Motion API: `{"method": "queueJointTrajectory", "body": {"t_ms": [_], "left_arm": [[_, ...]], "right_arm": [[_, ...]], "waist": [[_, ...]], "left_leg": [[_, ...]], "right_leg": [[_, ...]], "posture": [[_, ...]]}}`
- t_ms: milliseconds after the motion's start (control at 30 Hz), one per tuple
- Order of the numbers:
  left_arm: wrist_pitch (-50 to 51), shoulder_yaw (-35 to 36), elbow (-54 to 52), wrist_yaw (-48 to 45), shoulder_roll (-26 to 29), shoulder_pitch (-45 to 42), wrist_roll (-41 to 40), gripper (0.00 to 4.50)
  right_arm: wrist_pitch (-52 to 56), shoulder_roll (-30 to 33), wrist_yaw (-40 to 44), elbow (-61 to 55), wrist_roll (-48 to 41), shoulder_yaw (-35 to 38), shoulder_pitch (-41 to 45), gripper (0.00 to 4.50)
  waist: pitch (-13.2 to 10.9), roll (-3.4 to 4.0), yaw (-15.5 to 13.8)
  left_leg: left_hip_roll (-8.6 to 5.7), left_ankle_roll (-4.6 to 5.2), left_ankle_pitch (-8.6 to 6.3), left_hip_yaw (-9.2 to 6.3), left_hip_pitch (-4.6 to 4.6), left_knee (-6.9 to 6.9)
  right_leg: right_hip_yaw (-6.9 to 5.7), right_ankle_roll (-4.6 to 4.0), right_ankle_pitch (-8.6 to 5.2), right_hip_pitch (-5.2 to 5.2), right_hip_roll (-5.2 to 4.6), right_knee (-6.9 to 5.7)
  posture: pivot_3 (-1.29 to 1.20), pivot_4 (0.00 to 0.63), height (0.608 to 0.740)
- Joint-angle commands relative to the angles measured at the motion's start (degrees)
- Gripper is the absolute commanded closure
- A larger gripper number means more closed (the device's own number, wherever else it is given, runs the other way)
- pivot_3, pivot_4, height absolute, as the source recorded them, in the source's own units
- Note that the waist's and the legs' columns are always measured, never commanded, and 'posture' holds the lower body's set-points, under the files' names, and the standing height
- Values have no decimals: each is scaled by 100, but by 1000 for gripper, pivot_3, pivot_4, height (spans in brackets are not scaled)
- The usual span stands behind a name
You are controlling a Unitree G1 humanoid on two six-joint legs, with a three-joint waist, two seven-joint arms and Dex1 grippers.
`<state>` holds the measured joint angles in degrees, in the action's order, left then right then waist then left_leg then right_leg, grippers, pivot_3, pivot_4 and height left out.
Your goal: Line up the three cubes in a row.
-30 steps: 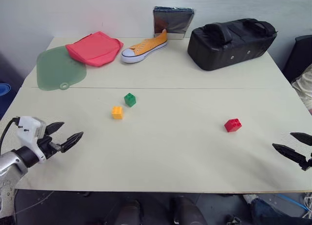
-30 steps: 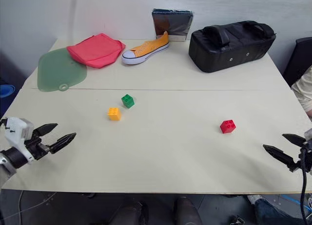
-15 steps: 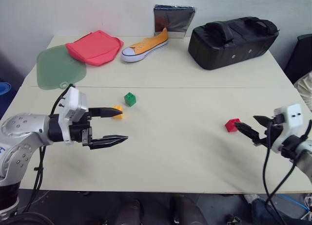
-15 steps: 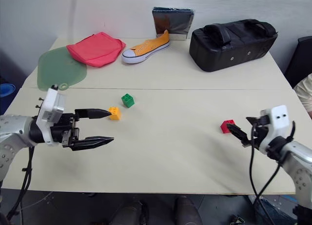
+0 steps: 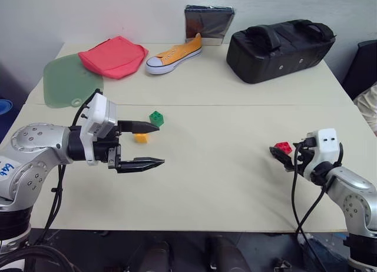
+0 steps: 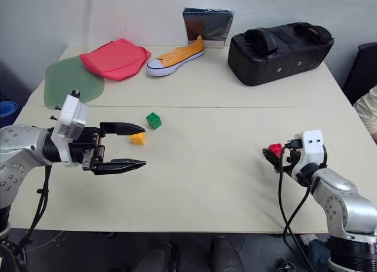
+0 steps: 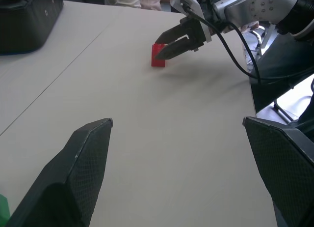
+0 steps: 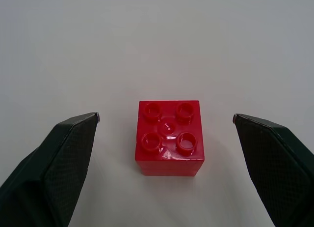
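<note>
The red cube (image 8: 170, 137) rests on the table's right side, just ahead of and between the spread fingers of my open right gripper (image 8: 166, 117), with gaps on both sides. From the head, the right gripper (image 5: 278, 155) sits right at the red cube (image 5: 284, 146). The green cube (image 5: 156, 118) and the yellow-orange cube (image 5: 141, 138) lie close together left of centre. My open left gripper (image 5: 160, 145) hovers pointing right; its upper finger crosses in front of the yellow-orange cube. It holds nothing.
Along the far edge stand a black bag (image 5: 280, 48), an orange shoe (image 5: 175, 55), a dark shiny packet (image 5: 208, 25), a red cloth (image 5: 113, 57) and a green mat (image 5: 70, 80). A person's sleeve (image 5: 368, 107) shows at the right edge.
My left gripper swung in from the table's left edge to beside the yellow-orange cube. My right gripper came in from the right edge up to the red cube. The cubes stayed put.
</note>
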<state>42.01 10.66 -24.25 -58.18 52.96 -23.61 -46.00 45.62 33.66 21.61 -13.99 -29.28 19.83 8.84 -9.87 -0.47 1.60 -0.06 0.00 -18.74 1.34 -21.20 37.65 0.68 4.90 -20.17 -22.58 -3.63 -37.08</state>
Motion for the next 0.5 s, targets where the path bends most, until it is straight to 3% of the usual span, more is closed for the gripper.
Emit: {"method": "queueJointTrajectory", "body": {"t_ms": [33,167,367,500], "left_arm": [[-48,37,-106,28,30,-120,1,37],[-36,11,-99,5,36,-191,-10,0],[-82,-3,-7,-74,64,-269,31,0],[-121,-19,70,-133,55,-287,71,0]], "right_arm": [[-268,6,52,89,112,-12,111,0],[-387,-22,35,448,243,-54,191,870],[-509,-56,267,466,177,-68,146,2851],[-649,38,475,531,183,-13,147,2989]], "waist": [[0,0,2],[0,0,1],[0,0,1],[0,0,2]], "left_leg": [[-1,0,0,0,0,3],[0,0,0,0,1,9],[-1,0,0,-1,0,12],[-1,0,0,-1,1,15]], "right_leg": [[0,1,0,0,0,-3],[0,0,0,1,1,-10],[0,1,0,1,1,-13],[0,1,0,0,1,-22]], "posture": [[0,150,740],[0,150,740],[0,150,740],[0,150,740]]}}
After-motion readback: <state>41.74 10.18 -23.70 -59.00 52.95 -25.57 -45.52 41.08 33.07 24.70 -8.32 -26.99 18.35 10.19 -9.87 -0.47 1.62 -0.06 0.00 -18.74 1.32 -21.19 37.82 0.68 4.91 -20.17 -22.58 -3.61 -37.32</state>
